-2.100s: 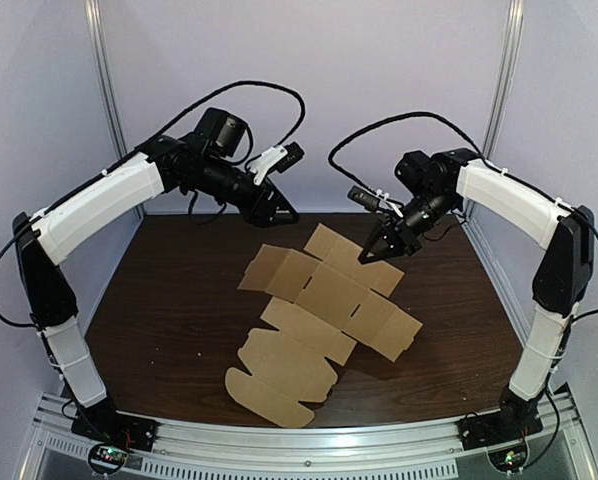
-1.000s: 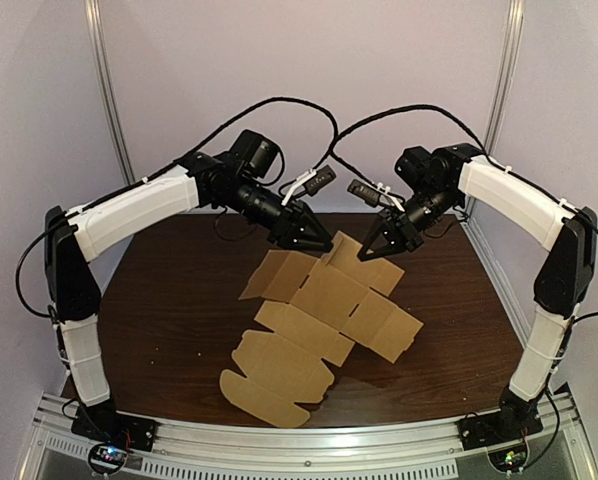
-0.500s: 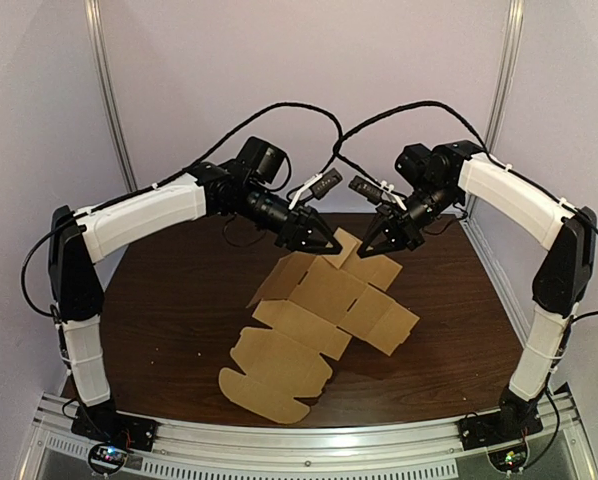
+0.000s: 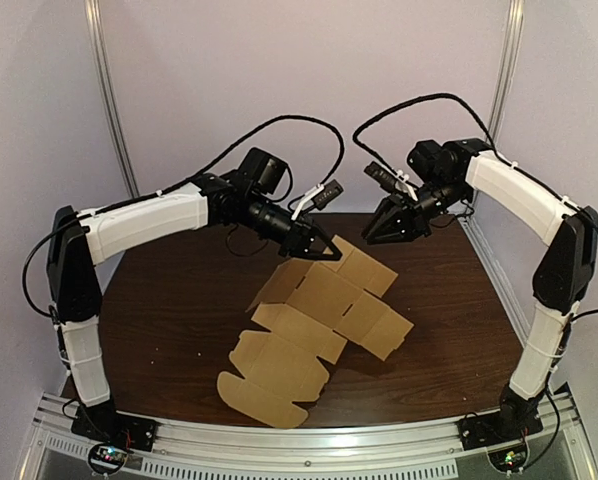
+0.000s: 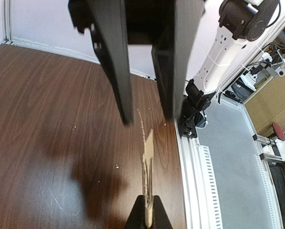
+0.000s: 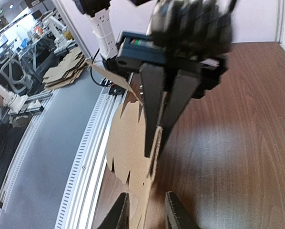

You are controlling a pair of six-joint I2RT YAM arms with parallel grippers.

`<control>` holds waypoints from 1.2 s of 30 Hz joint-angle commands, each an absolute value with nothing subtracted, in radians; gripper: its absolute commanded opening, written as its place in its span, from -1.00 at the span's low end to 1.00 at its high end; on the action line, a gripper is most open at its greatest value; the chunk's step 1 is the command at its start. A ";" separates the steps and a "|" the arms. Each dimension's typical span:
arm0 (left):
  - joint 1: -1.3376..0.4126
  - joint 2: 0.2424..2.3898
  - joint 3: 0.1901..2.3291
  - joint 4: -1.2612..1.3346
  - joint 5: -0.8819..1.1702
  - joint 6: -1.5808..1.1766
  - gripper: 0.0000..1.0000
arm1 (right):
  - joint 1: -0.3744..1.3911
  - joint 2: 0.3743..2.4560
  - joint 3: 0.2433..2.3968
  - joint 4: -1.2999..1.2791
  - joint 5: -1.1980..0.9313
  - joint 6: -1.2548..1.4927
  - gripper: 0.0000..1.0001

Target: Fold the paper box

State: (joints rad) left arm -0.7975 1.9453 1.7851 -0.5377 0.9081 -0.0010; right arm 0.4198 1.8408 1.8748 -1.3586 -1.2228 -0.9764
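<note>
The flat brown cardboard box blank (image 4: 309,320) is unfolded, a die-cut sheet of creased panels with square side flaps at its far end and a rounded, scalloped tongue at its near end. It lies in the middle of the dark brown wooden table (image 4: 169,300). Its near part rests on the wood and its far edge is lifted.

Its long axis runs diagonally. The rounded tongue points to the near left and the square flaps to the far right.

The left gripper (image 4: 329,253) has its fingers pinched shut on the blank's far edge. In the left wrist view the sheet shows edge-on, rising out of the closed tips (image 5: 145,217). The right gripper (image 4: 376,237) hangs just beyond the far right flap, apart from the card. In its own wrist view the fingers (image 6: 119,210) stand spread with nothing between them.

Half a second ago the right gripper's tips were at that far flap. It has since drawn back up and to the right. The far left flap now stands steeper, and the whole blank has slid slightly toward the near left.
</note>
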 commanded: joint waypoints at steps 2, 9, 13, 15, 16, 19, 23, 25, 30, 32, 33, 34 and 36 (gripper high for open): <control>-0.777 1.827 1.650 -0.351 0.886 -0.086 -1.00 | 0.270 1.852 1.873 -1.725 -1.359 -1.010 -0.39; -0.755 1.717 1.488 -0.054 0.860 -0.259 -1.00 | 0.245 1.819 1.655 -1.082 -1.198 -0.394 -0.38; -0.735 1.692 1.401 0.133 0.821 -0.358 -1.00 | 0.246 1.822 1.647 -1.059 -1.176 -0.364 -0.39; -0.733 1.697 1.394 0.126 0.798 -0.353 -1.00 | 0.251 1.818 1.655 -1.067 -1.188 -0.368 -0.39; -0.733 1.700 1.391 0.121 0.783 -0.352 -1.00 | 0.255 1.813 1.656 -1.072 -1.190 -0.375 -0.39; -0.732 1.703 1.380 0.124 0.748 -0.349 -1.00 | 0.278 1.795 1.657 -1.092 -1.191 -0.402 -0.38; -0.733 1.714 1.379 0.124 0.760 -0.351 -1.00 | 0.313 1.775 1.658 -1.087 -1.184 -0.409 -0.38; -0.733 1.722 1.379 0.129 0.772 -0.355 -1.00 | 0.317 1.773 1.666 -1.063 -1.167 -0.389 -0.38; -0.733 1.731 1.381 0.136 0.788 -0.369 -1.00 | 0.317 1.779 1.694 -1.026 -1.121 -0.364 -0.40; -0.733 1.730 1.379 0.132 0.767 -0.370 -1.00 | 0.317 1.782 1.707 -1.033 -1.141 -0.361 -0.41; -0.733 1.731 1.378 0.129 0.757 -0.370 -1.00 | 0.320 1.783 1.711 -1.041 -1.151 -0.364 -0.40; -0.732 1.732 1.376 0.129 0.742 -0.372 -1.00 | 0.322 1.781 1.715 -1.053 -1.157 -0.371 -0.40; -0.733 1.733 1.375 0.123 0.717 -0.374 -1.00 | 0.330 1.768 1.713 -1.078 -1.158 -0.403 -0.39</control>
